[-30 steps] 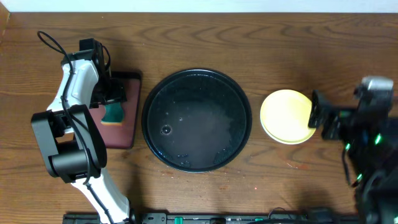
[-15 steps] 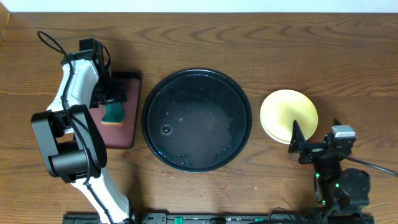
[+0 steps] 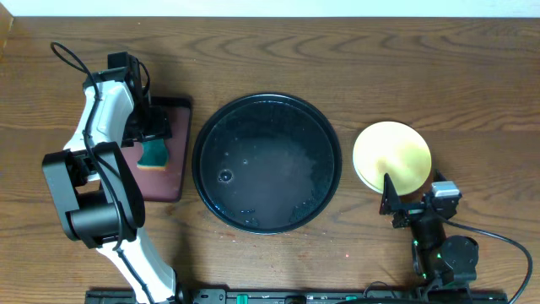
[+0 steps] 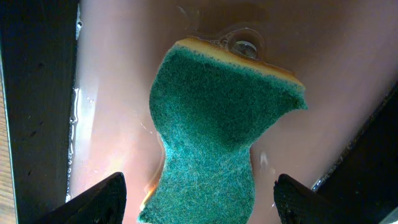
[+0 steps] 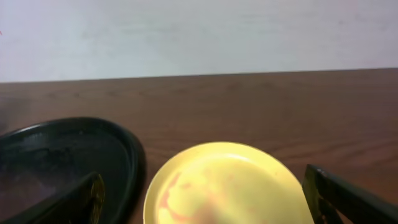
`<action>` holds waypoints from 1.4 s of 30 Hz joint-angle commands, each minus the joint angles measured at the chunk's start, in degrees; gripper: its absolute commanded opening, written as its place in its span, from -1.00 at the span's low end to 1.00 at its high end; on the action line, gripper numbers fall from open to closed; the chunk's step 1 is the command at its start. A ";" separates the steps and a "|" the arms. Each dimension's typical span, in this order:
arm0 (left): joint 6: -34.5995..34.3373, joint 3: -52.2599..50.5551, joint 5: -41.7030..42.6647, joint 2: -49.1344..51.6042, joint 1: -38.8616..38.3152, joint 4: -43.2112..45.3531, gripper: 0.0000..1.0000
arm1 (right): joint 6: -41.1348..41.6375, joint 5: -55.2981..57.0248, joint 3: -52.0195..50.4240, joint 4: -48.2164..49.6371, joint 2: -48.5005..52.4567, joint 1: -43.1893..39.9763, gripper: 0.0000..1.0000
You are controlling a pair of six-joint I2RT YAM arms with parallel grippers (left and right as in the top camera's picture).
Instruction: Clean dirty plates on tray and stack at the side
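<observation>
The black round tray (image 3: 267, 162) sits mid-table, wet and holding no plates; its rim shows at the left of the right wrist view (image 5: 68, 149). A pale yellow plate (image 3: 391, 157) lies on the table to its right, with faint red smears in the right wrist view (image 5: 227, 183). A thin pale edge shows under it; the blue-green plates are not visible on their own. My right gripper (image 3: 405, 201) is open and empty, low just in front of the plate (image 5: 217, 208). My left gripper (image 3: 152, 135) is open over a green sponge (image 4: 217, 130), not touching it.
The sponge (image 3: 154, 154) lies on a small dark red rectangular tray (image 3: 177, 169), left of the black tray. The left arm's base stands at the front left. A white wall runs along the table's far edge.
My right arm has pulled back from the plate's right side and swung down to the table's front, now sitting just in front of the plate. The left arm has not moved.
</observation>
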 commanded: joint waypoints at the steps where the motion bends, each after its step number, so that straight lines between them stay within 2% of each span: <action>1: -0.92 -0.24 -0.11 -0.31 0.28 -0.24 0.52 | -0.96 -0.04 -0.11 -0.31 -2.45 0.07 0.98; 33: -0.92 -0.24 -0.11 -0.31 0.31 -0.24 0.53 | -0.72 -0.24 -0.11 -0.26 -2.58 0.07 0.99; 37: -0.90 -0.24 -2.38 -2.19 0.31 -0.31 0.53 | -0.72 -0.24 -0.11 -0.26 -2.58 0.07 0.99; 40: -0.92 -0.70 0.46 -6.40 0.04 3.65 0.53 | -0.72 -0.24 -0.11 -0.26 -2.58 0.07 0.98; 42: -0.92 -2.10 3.63 -10.67 -0.26 9.27 0.53 | -0.72 -0.24 -0.11 -0.26 -2.58 0.07 0.99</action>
